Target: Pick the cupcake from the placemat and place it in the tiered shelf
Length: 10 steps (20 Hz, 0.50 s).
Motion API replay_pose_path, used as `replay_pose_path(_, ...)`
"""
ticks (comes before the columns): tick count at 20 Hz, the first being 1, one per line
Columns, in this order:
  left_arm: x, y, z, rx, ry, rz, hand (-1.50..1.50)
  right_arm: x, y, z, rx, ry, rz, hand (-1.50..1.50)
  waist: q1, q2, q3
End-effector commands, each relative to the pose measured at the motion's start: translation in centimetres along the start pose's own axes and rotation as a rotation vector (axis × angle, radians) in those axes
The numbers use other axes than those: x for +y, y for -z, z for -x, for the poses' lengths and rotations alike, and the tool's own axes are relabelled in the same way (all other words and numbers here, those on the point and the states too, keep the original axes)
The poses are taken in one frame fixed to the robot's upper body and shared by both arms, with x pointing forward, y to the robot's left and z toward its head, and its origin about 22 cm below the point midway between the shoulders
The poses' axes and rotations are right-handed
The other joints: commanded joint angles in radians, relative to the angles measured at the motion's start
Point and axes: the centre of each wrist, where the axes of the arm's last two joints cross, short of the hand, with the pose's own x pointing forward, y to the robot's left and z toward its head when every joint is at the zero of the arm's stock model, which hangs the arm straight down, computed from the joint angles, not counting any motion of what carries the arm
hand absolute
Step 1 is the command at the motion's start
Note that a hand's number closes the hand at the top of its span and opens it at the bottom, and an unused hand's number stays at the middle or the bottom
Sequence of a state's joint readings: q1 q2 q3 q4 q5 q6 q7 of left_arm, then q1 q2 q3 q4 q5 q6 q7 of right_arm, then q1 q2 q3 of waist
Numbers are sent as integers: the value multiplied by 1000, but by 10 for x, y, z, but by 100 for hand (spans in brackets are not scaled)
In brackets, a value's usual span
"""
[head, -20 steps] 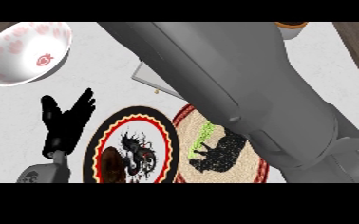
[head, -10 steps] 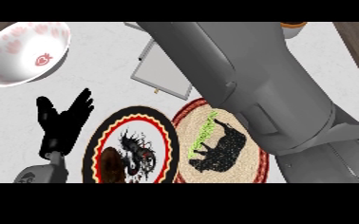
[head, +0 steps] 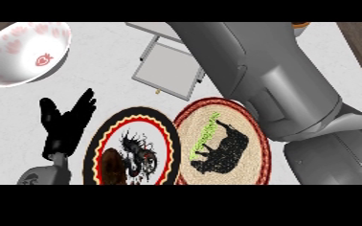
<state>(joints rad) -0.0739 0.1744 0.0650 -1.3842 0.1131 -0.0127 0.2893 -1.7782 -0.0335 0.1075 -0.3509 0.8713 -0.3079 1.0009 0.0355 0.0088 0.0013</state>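
The cupcake [head: 113,165], as far as it could be made out, was the dark brown lump at the view's lower edge. It sat on the left part of the black, red-rimmed round placemat [head: 160,133] and was partly cut off, so its top could not be read. Just beside that placemat on the right lay a woven round mat [head: 185,139] bearing a black animal figure. The tiered shelf [head: 170,69], a pale grey metal frame with flat trays, stood beyond both mats on the white counter [head: 99,76]. The left hand [head: 67,124] rested near the placemat's left rim with fingers apart and upright, holding nothing. The right forearm [head: 247,76] crossed the view from the lower right and passed over the shelf's right side. The right hand lay out of sight past the top, so its fingers could not be judged. A white bowl with red markings [head: 32,50] stood at the upper left, well apart from the shelf. The pick looked not yet made. To do it well, 1 hand should come down over the cupcake from above and close round its base, not its top. It should then lift straight up before swinging toward the shelf, and lower level onto 1 tray, clear of the frame.
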Motion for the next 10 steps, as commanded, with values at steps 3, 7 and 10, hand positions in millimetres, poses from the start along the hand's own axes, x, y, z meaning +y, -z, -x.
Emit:
replay_pose_path(3, 9, -3, 17, 49, -8, 10, 0, 16, 9, 17, 10, 24, 8, 150, -1, 2, -3)
replay_pose_path(7, -6, -1, 2, 41, 4, 6, 0, 1, 11, 11, -19, 45, -22, 150, -9, -3, -2)
replay_pose_path(10, 3, 0, 5, 50, -15, -12, 0, 17, -2, 4, 13, 55, -4, 150, 0, 2, -3)
